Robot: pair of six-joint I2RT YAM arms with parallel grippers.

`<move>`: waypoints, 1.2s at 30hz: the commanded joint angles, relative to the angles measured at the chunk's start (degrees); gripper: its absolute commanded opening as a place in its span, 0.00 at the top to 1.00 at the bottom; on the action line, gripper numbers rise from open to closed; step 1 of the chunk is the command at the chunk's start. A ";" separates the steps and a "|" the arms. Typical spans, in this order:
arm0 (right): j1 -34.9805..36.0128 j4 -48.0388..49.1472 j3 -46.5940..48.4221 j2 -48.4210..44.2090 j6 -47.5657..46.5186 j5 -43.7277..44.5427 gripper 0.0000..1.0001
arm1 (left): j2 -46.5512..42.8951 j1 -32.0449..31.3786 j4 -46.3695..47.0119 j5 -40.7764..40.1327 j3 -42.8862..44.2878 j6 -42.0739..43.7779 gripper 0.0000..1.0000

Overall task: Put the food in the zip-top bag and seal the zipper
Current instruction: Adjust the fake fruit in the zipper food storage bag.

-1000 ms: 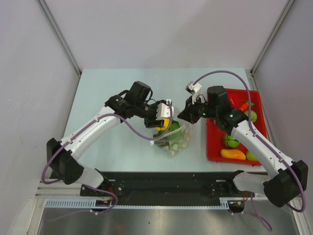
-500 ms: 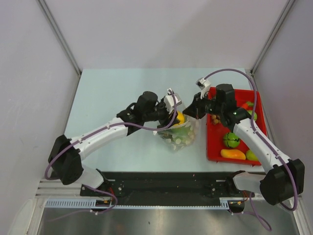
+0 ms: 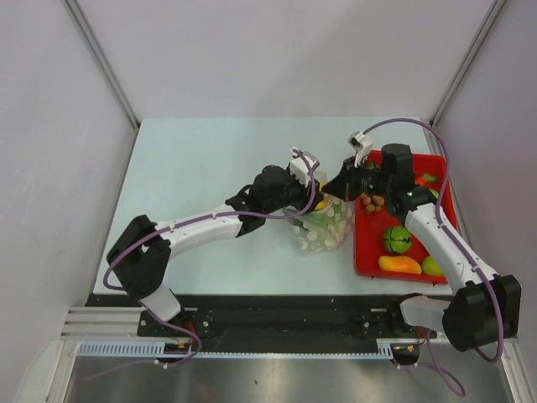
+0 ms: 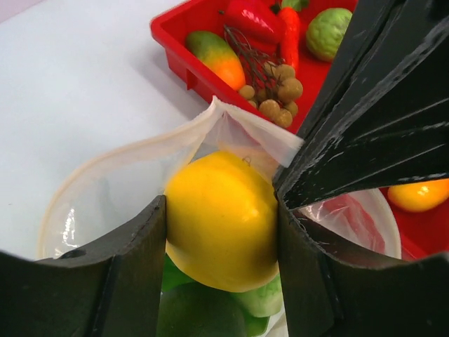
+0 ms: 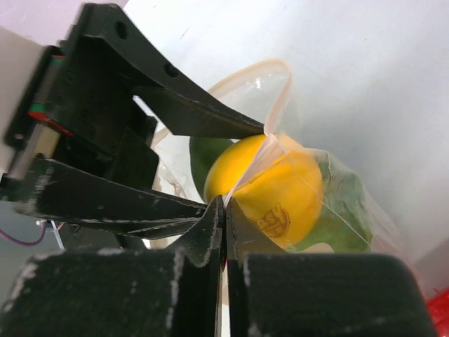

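White links; black joints; purple cables; black left claw.

table – pale | zip-top bag ctr-right, on it | red tray just beside bag – rt edge

Left gripper: two black fingers, one pressed against each side of a round yellow fruit.
Yellow fruit: sits in the open mouth of the clear zip-top bag, above green pieces.
Zipper: pale strip, curved open.
Right gripper: black, pinching the bag's far corner.
Red tray: right of the bag, holding a mango-like piece, brown berry cluster, red pepper and bumpy green fruit.
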 commanded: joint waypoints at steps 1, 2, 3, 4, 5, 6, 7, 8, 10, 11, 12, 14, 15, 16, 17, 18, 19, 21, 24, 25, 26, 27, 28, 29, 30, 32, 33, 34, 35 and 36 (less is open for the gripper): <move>-1.55 1.15 -0.08 -3.31 -1.70 -4.22 1.00 | 2.52 -0.37 -1.29 5.65 2.25 3.82 0.99; -1.99 1.06 0.00 -3.57 -2.14 -4.57 1.00 | 2.26 0.25 -3.23 8.70 2.34 5.24 0.99; -2.26 0.97 0.00 -4.01 -2.41 -4.75 1.00 | 1.82 0.95 -7.08 10.73 1.73 5.86 0.99; -2.35 0.97 0.00 -4.10 -2.76 -4.92 1.00 | 0.51 2.35 -9.38 12.76 1.73 9.96 0.98; -2.52 1.06 -0.08 -4.19 -2.94 -5.36 1.00 | -0.02 3.06 -12.18 14.78 1.90 12.00 0.98; -2.52 1.32 0.00 -4.19 -2.85 -5.45 1.00 | -0.37 3.59 -19.61 17.93 3.47 14.54 0.98; -2.52 1.67 0.00 -4.19 -3.03 -5.54 1.00 | -0.64 4.29 -22.99 18.48 4.62 18.83 0.98; -2.52 1.85 0.00 -4.10 -2.94 -5.54 1.00 | -0.29 4.56 -26.33 18.23 5.84 20.53 0.98; -2.52 2.55 0.00 -4.02 -2.94 -5.63 1.00 | 1.11 5.43 -38.18 23.39 10.93 28.83 0.98; -2.52 2.82 -0.08 -3.93 -2.76 -5.80 1.00 | 3.20 5.44 -42.32 23.93 12.78 30.98 0.96; -2.52 3.08 0.00 -3.93 -2.59 -5.89 1.00 | 4.01 5.44 -46.80 24.11 14.89 32.22 0.95; -2.52 3.61 -0.08 -3.58 -2.06 -6.07 1.00 | 6.38 5.44 -48.76 23.94 15.52 34.16 0.86; -2.61 3.70 0.00 -3.49 -1.97 -6.16 1.00 | 7.09 5.44 -49.91 24.20 15.53 35.13 0.79; -2.52 4.05 0.00 -3.49 -1.71 -6.16 1.00 | 7.70 4.83 -49.92 22.90 15.26 36.09 0.76; -2.52 4.31 0.00 -3.40 -1.62 -6.16 1.00 | 8.58 4.47 -49.66 22.10 15.00 36.36 0.74; -2.61 4.49 0.00 -3.40 -1.27 -6.24 1.00 | 8.76 4.21 -50.09 21.83 14.82 37.41 0.72; -2.61 4.92 0.00 -3.49 -1.10 -6.24 1.00 | 8.76 3.77 -50.09 20.87 14.56 37.59 0.70; -2.61 5.02 0.00 -3.57 -1.01 -6.42 1.00 | 7.54 3.59 -48.96 19.99 12.81 38.12 0.64; -2.61 4.75 0.00 -3.40 -1.44 -6.51 1.00 | 3.69 4.29 -48.69 20.85 11.75 37.95 0.41; -2.61 4.67 0.00 -3.40 -1.44 -6.60 1.00 | 2.53 5.69 -48.60 21.99 11.92 37.51 0.35; -2.52 4.49 0.00 -3.31 -1.62 -6.68 1.00 | 1.48 6.31 -48.51 23.75 12.01 36.55 0.31; -2.52 4.31 -0.08 -3.22 -1.71 -6.77 1.00 | -0.62 7.45 -48.42 24.29 12.97 34.80 0.28; -2.44 4.23 0.00 -3.14 -2.14 -6.77 1.00 | -1.60 8.07 -48.25 24.81 13.41 33.65 0.27; -2.35 4.05 0.00 -3.14 -2.32 -6.77 1.00 | -2.83 8.68 -46.77 25.08 13.85 32.25 0.22; -2.35 3.88 -0.08 -2.87 -2.50 -6.77 1.00 | -3.88 9.39 -45.80 24.99 14.38 29.02 0.13; -2.26 3.87 0.00 -2.70 -2.59 -6.51 1.00 | -7.22 11.41 -43.60 25.78 14.82 26.80 0.11; -2.26 4.05 0.00 -2.52 -2.50 -6.42 1.00 | -8.28 12.11 -42.55 26.74 14.65 24.96 0.11; -2.26 4.31 0.00 -2.17 -2.50 -6.33 1.00 | -9.68 13.07 -41.40 27.36 14.30 24.33 0.11; -2.26 4.40 -0.08 -2.00 -2.33 -5.98 1.00 | -12.39 13.35 -38.69 28.06 13.69 23.89 0.11; -2.26 5.01 0.00 -1.82 -2.24 -5.89 1.00 | -13.98 13.35 -37.19 28.33 11.42 24.23 0.09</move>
